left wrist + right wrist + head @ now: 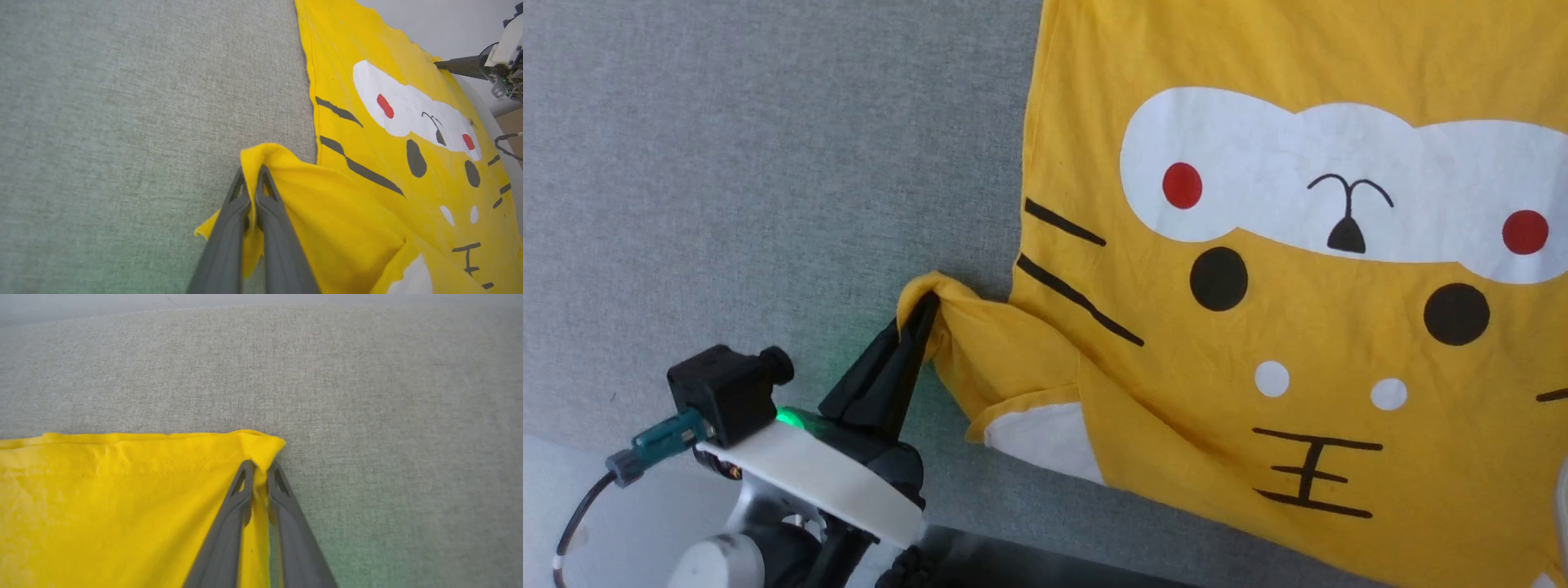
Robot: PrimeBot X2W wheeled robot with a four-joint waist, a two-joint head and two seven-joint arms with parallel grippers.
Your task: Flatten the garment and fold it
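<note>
The garment [1176, 82] is a bright yellow T-shirt lying print-up on the grey cloth surface, showing white patches, red dots and black line marks. Its left sleeve [1005, 359] is bunched and drawn out toward my left gripper [925, 310], which is shut on the sleeve's tip. Seen from the left wrist, that gripper [253, 173] pinches a raised fold of the sleeve [327, 212]. My right gripper [261, 467] stands shut on a hemmed corner of the garment [102, 490], with yellow cloth between its fingertips. That gripper's dark fingers [459, 65] also reach to the shirt's far edge in the left wrist view.
The grey fabric surface [727, 163] stretches bare to the left of the shirt and beyond the held corner [367, 396]. Its front edge [1045, 559] runs under my left arm. A pale rounded table edge [486, 118] and a loose cable [506, 147] lie past the shirt.
</note>
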